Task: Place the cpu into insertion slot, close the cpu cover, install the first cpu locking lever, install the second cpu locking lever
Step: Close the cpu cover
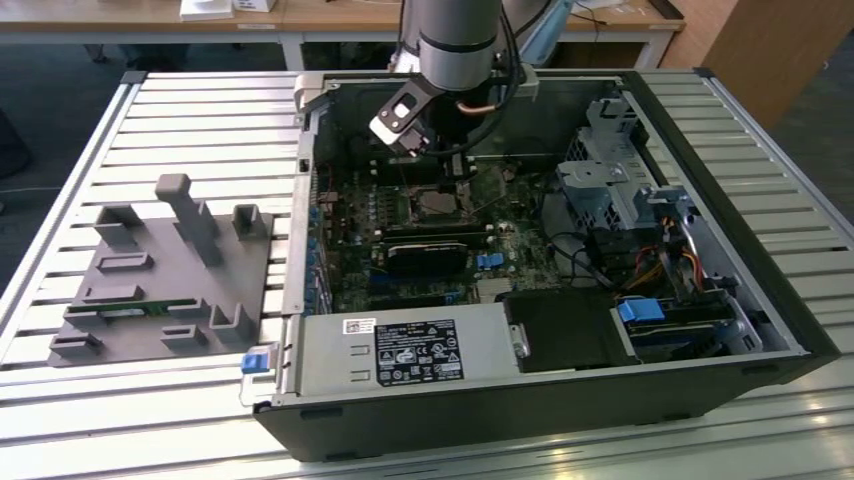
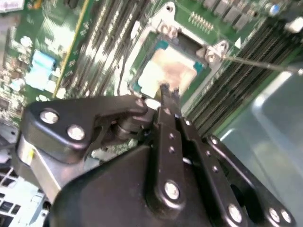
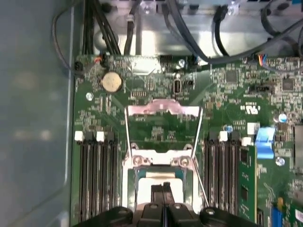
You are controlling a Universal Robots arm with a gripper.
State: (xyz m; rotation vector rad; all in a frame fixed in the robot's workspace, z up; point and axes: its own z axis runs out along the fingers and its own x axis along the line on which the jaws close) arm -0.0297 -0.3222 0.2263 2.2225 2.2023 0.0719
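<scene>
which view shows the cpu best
The second wrist view: the cpu lies in its socket with most of its top showing. In the first wrist view the gripper covers part of it; in the exterior view it is a small square below the arm.

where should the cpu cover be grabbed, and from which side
Take the free crossbar, opposite the hinge. The cpu cover is swung open off the cpu, a thin frame with a big window, so only its rails offer a hold; coming from above onto that far bar probably gives the most leverage.
</scene>
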